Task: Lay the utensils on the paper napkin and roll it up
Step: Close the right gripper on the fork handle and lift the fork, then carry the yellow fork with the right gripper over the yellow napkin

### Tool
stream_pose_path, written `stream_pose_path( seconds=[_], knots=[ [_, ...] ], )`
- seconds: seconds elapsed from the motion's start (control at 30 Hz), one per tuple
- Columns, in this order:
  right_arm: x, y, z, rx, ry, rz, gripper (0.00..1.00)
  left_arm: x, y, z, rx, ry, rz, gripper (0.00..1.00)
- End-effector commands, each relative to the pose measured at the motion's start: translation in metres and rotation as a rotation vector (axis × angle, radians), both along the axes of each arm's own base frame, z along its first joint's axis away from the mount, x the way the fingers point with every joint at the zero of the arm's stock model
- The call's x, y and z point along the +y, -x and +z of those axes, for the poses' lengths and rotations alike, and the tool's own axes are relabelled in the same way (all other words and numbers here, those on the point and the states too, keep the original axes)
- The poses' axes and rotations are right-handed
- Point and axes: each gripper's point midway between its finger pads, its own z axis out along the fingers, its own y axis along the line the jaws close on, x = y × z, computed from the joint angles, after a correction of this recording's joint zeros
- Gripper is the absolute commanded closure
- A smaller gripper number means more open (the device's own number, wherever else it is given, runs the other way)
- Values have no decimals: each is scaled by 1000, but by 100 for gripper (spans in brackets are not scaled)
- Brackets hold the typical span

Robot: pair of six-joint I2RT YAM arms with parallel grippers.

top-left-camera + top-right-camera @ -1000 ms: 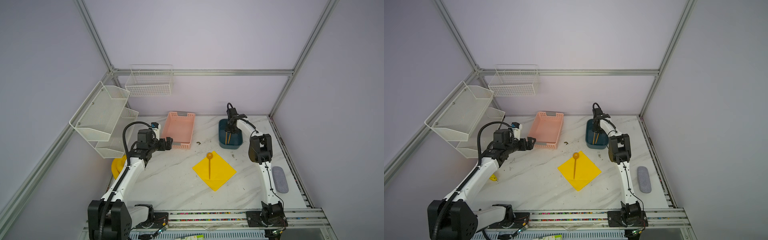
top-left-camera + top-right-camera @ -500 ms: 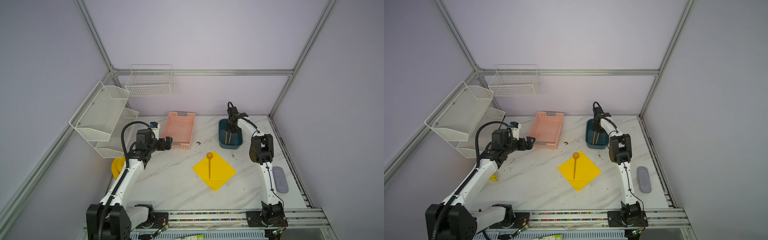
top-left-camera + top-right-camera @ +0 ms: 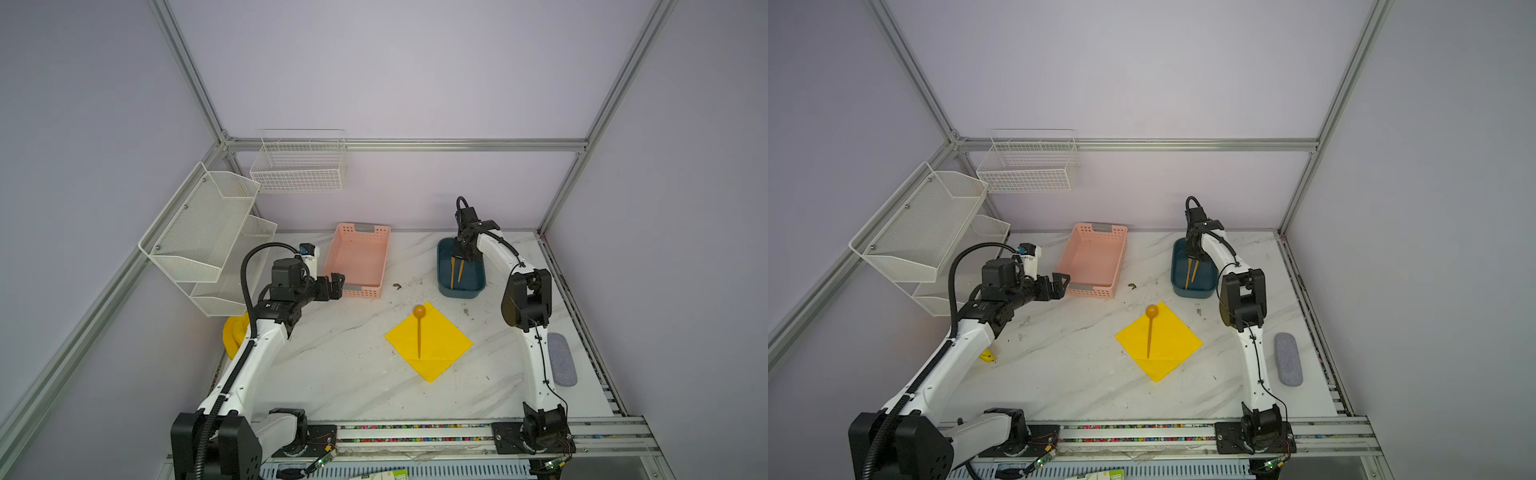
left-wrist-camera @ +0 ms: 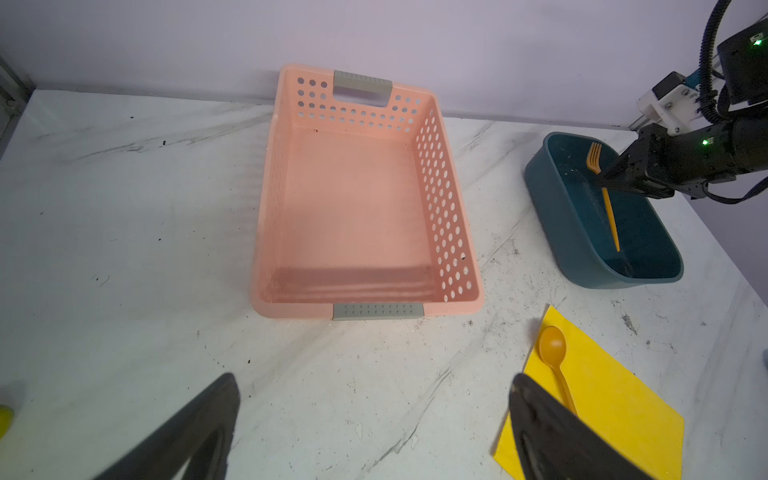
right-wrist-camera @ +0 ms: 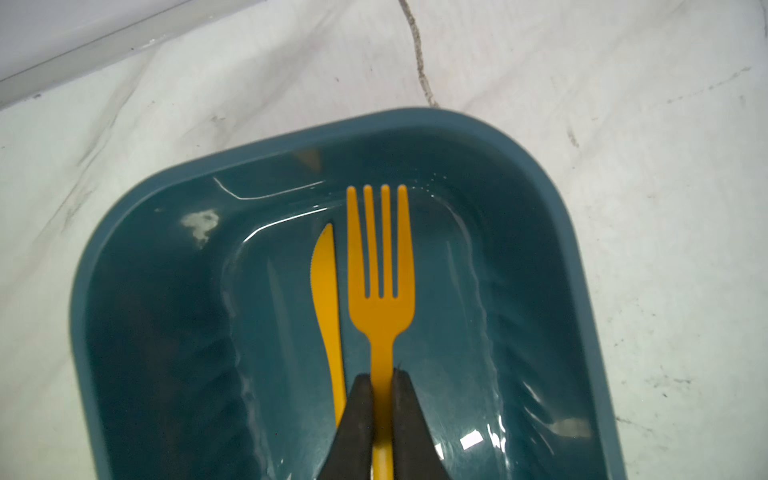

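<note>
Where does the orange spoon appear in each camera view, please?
In a top view: spoon on the yellow napkin, mid-table.
In a top view: spoon there too.
Left wrist: spoon at the napkin's corner.
Right wrist: not in it.
Shared landmark: blue tub, in all four.

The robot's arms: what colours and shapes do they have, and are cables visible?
The left arm and right arm have white links with black joints. The left gripper and right gripper are black and tapered. A black ribbed hose loops over the left arm.

R hand [image 5: 382,376] w/ fork [image 5: 380,291] crept up-right; L arm [image 3: 266,345] shifted slightly.
</note>
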Motion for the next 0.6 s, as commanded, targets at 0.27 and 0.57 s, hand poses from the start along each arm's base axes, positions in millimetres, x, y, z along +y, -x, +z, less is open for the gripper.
stream_pose_path(
  seconds=[0.27, 0.57],
  knots=[
    [15, 30, 48, -27, 20, 15, 89, -4, 0, 32, -94, 35, -27, 0],
    [47, 62, 65, -36, -3, 71, 89, -11, 0, 30, -91, 80, -51, 0]
  ],
)
